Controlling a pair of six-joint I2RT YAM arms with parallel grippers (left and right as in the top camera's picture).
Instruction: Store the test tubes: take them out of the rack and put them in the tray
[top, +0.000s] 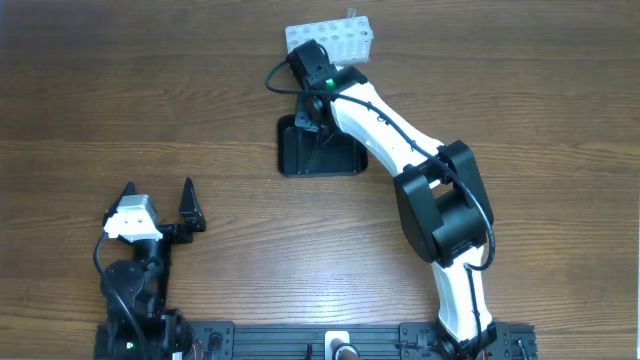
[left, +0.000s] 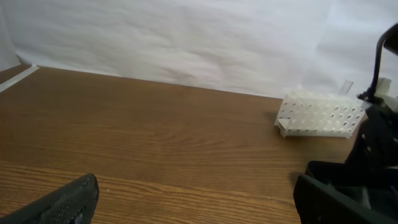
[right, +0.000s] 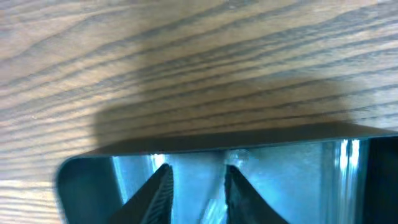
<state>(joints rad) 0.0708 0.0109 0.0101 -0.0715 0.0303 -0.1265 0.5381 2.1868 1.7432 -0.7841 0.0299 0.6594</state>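
Observation:
The white test tube rack stands at the table's far edge, with one clear tube upright at its right end. In the left wrist view the rack and that tube show far off. The black tray lies just in front of the rack. My right gripper hangs low over the tray, its jaws narrowly apart around a clear test tube. My left gripper rests open near its base, holding nothing.
Bare wooden table surrounds the tray and rack. A white backdrop rises behind the table's far edge. The right arm crosses the tray's right side.

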